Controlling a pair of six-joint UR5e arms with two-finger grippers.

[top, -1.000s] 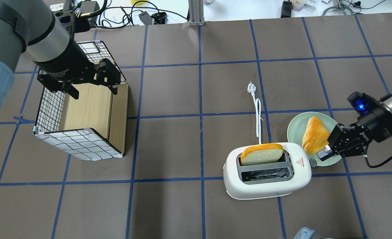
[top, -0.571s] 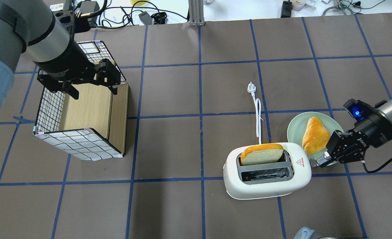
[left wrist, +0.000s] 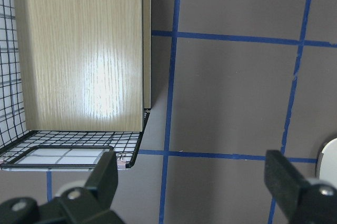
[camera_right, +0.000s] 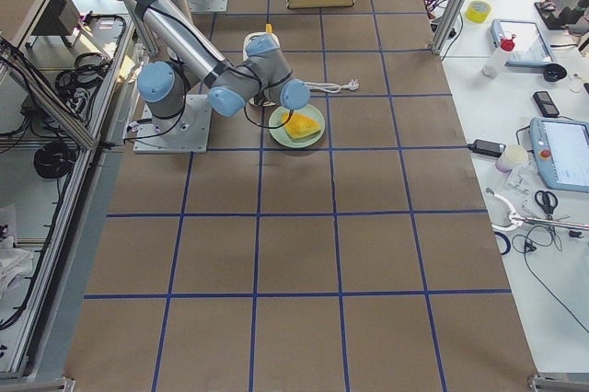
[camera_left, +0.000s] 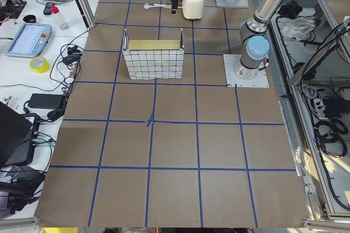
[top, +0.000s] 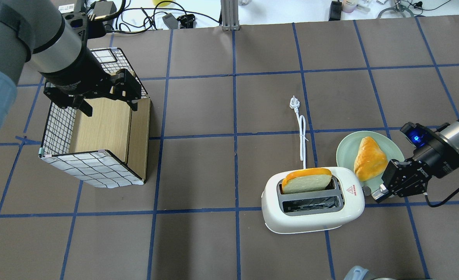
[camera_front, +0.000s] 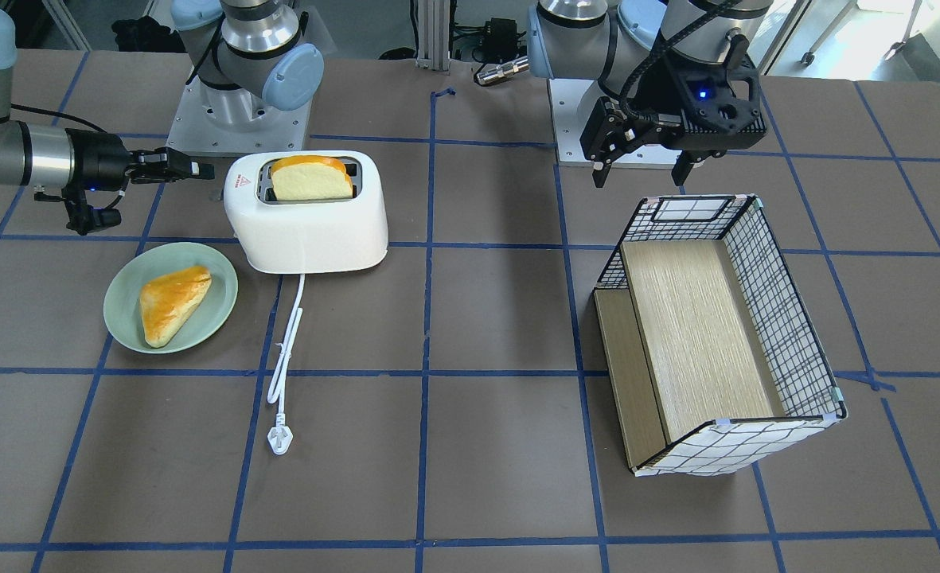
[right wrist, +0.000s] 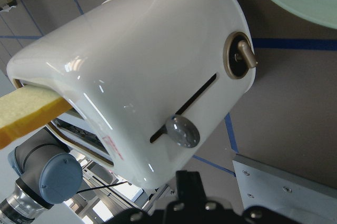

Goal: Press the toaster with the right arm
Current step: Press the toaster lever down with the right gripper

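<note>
The white toaster [top: 313, 210] lies on the table with a slice of bread [top: 306, 181] in its far slot; it also shows in the front view [camera_front: 306, 223]. My right gripper [top: 377, 194] is shut and empty, level with the toaster's right end and a little apart from it; in the front view the right gripper [camera_front: 199, 169] points at that end. The right wrist view shows this end of the toaster [right wrist: 137, 66] close up, with the round lever knob [right wrist: 181, 131] in its slot and a dial [right wrist: 239, 56]. My left gripper [top: 109, 105] is open above the basket.
A green plate [top: 344, 149] with a pastry [top: 369, 157] sits just beyond my right gripper. The toaster's white cord [top: 302, 136] and plug [top: 294, 103] run away from it. A wire basket [top: 93, 171] with wooden shelves stands at the left.
My right gripper has moved from over the plate's edge toward the robot's side, down beside the toaster's right end. The left arm and the toaster have not moved.
</note>
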